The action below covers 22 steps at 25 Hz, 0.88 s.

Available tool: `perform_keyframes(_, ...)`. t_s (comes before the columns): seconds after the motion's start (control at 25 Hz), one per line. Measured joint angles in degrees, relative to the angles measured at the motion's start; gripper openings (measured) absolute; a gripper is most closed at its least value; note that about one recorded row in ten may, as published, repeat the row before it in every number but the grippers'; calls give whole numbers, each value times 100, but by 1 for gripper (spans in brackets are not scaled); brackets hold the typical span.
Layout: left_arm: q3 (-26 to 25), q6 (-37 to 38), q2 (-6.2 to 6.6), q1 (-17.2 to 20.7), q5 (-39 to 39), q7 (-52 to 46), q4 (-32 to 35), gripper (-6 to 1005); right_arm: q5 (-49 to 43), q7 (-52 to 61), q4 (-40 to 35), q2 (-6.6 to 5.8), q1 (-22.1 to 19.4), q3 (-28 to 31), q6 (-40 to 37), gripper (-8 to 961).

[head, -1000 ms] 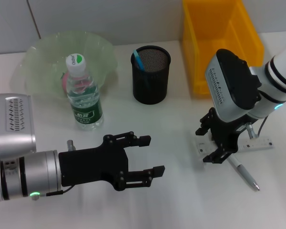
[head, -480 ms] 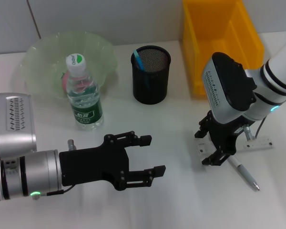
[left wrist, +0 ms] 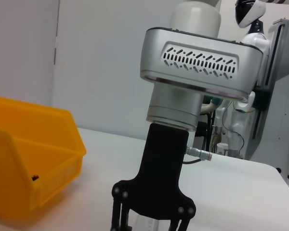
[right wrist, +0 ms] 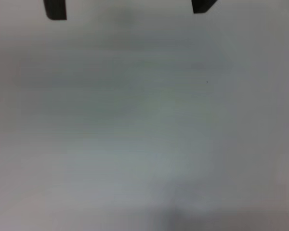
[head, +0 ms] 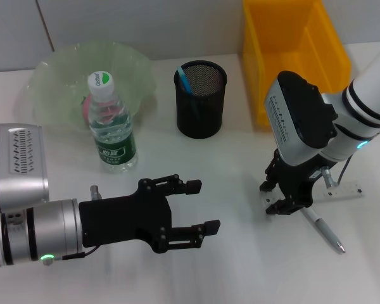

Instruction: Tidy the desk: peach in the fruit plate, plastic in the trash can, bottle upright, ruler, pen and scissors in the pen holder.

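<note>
Head view, foreground to background. In the lower left of the frame the left gripper (head: 199, 206) is held level above the white desk (head: 240, 266), its jaws spread and nothing between them; this arm is judged idle.

At lower right a silver pen (head: 326, 233) lies diagonally on the desk. Just above it, at centre right, the right gripper (head: 280, 197) is pointed down over the near end of the clear ruler (head: 345, 189), which lies flat with its far end projecting to the right of the arm. The jaws are seen slightly parted astride the ruler's end; whether it is already pinched cannot be told. The ruler step is therefore judged to be in hand. The next move calls for a firm closure on the thin, flat strip, a lift clear of the desk and pen, and a carry up and left to the holder, with the ruler tipped on end.

In mid-frame the water bottle (head: 109, 126) is shown upright at left. The black mesh pen holder (head: 200, 101) stands at upper centre with a blue-handled item inside. Behind the bottle lies the green fruit plate (head: 57, 69), with something pink glimpsed in it, and at upper right the yellow bin (head: 294, 47).
</note>
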Motion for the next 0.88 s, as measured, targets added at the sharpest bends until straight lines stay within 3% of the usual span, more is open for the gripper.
perform_keyframes(0.16, 0, 3, 0, 0, 4, 0, 0, 785, -15, 5, 36, 0, 2, -1, 10, 593)
perform_keyframes(0.28, 0, 1, 0, 0, 11, 5, 0, 785, -15, 50, 36, 0, 6, 6, 11, 387)
perform_keyframes(0.48, -11, -1, 0, -4, 15, 14, 0, 785, 6, 99, -71, 1, -7, 44, -23, 386)
perform_keyframes(0.88, -11, -12, 0, -49, 18, 40, 0, 785, 73, 1018, -1619, 6, -346, 156, -161, 386)
